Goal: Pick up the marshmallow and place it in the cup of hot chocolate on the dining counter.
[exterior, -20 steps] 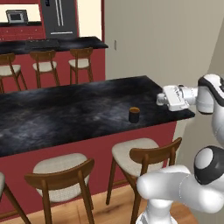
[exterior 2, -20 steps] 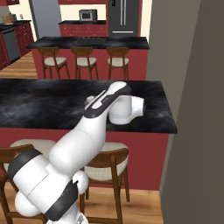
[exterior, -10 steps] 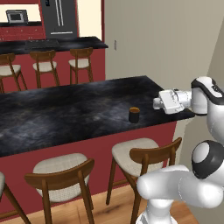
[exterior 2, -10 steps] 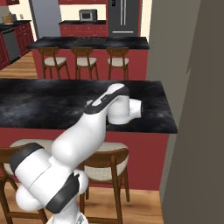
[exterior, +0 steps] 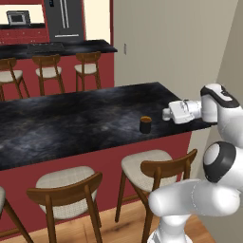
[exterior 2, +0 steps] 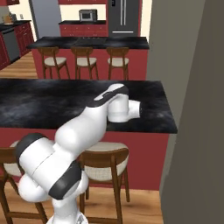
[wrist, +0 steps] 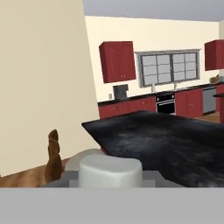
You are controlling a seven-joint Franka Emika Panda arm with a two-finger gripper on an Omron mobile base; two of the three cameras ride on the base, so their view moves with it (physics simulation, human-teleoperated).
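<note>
The dining counter [exterior: 71, 118] is a long black marbled slab over dark red side panels, with wooden stools [exterior: 64, 190] drawn up along its near side. The cup of hot chocolate [exterior: 145, 125] stands upright on the slab close to the near edge, toward the right end, apart from everything else on the surface. The gripper [exterior: 165, 114] is carried level above the counter's right end, the hand pointing along the slab toward the cup and stopping just short of it, with no contact visible. Its fingers are too small and too much hidden by the white hand to judge, so whether the gripper is open or closed cannot be told. In the right base view the arm reaches across the near edge and the hand [exterior 2: 124, 109] sits over the right end of the counter [exterior 2: 39, 100]; the cup is hidden behind the arm there. In the hand view a white rounded lump [wrist: 110, 172] lies at the bottom centre, directly in front of the camera; it may be the marshmallow, but this cannot be confirmed, nor whether it is held. Beyond it the black counter [wrist: 166, 140] stretches away toward red cabinets [wrist: 117, 61] and a window [wrist: 170, 69]. A second dark counter [exterior: 57, 48] with stools stands farther back.
</note>
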